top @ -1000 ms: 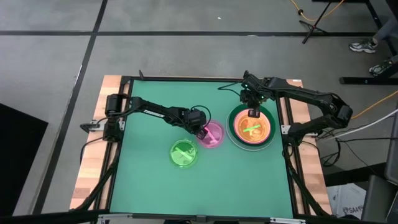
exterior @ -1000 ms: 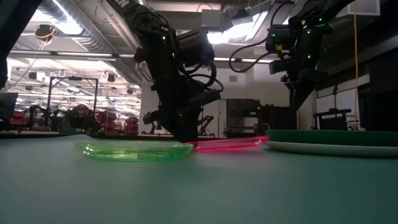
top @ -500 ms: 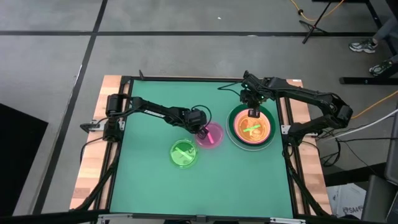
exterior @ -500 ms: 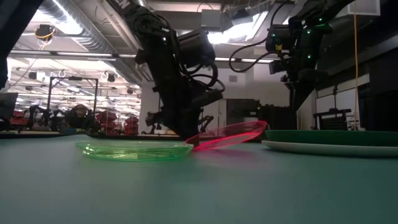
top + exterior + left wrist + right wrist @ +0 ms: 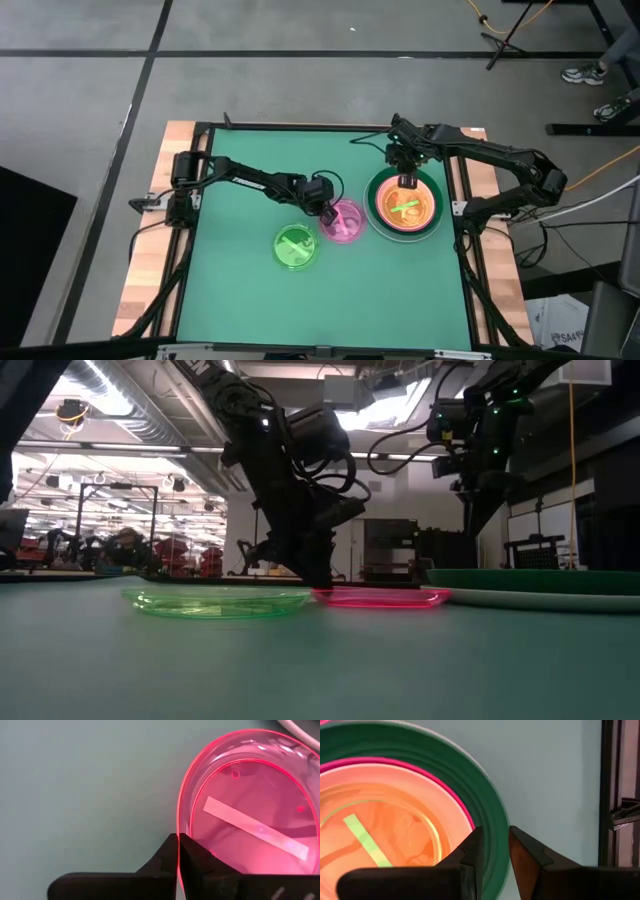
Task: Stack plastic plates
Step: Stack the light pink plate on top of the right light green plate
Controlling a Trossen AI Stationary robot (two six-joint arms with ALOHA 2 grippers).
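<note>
A small translucent pink plate [image 5: 344,222] with a pale centre bar lies flat on the green table, left of the stack. My left gripper [image 5: 326,211] is at its left rim, shut on it. A lime green plate [image 5: 297,246] lies flat nearer the table's near edge, close beside the pink one. The stack [image 5: 404,205] on the right shows a dark green rim, a pink rim and an orange middle with a lime bar. My right gripper [image 5: 408,181] hangs open above the stack's far rim, well clear of it in the low view [image 5: 481,480]. My left gripper pinches the pink plate's rim [image 5: 178,826] on the side toward the table's left, one finger inside the rim and one outside. The fingers [image 5: 318,572] come from above, slanting down. The plate [image 5: 381,597] lies flat on the table.
The stack's dark green plate [image 5: 535,582] sits right next to the pink plate in the low view. The table's wooden side rails [image 5: 150,260] and black frame border the green mat. Free mat lies toward the near edge [image 5: 330,310] and the far left.
The left gripper tipped the pink plate up, its right edge rising off the table half a second ago. The plate now lies flat again, shifted slightly right toward the stack. The left gripper moved a little toward the right and near edge with it.
</note>
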